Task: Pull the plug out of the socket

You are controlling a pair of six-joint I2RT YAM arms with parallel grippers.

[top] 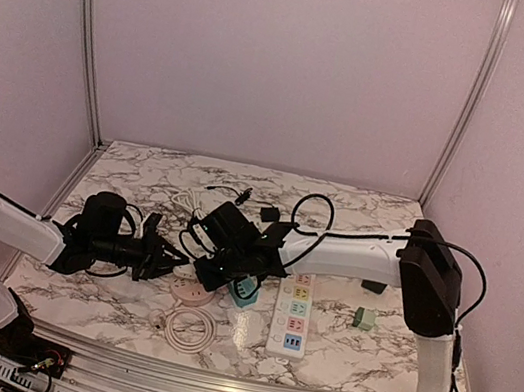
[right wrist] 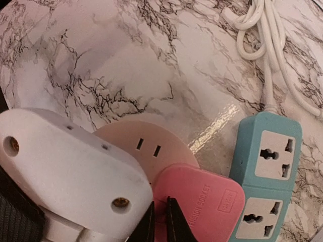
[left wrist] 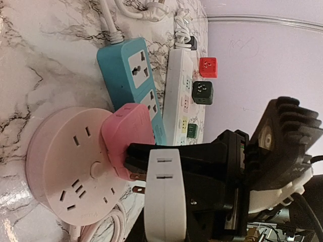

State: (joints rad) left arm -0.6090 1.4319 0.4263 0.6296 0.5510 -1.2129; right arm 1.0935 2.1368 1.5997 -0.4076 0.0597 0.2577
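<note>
White plug clear of the round socket (left wrist: 60, 171), prongs showing.
My right claw (right wrist: 161, 223), pinched shut on nothing, presses the pink plug's edge; my left claw (top: 172, 261) grips the white one. Pull runs up along the prongs.

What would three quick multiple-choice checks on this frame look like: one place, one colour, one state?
1. The teal power strip lies:
A) against the far wall
B) between the round socket and the white strip
C) under the left arm's base

2. The plug by the right gripper is:
A) green
B) black
C) pink

3. The right gripper's jaws are:
A) wide open
B) shut
C) clamped around a cord

Answers:
1. B, the top view shows it flanked by both.
2. C, both wrist views show it pink.
3. B, its tips meet in the right wrist view.
</note>
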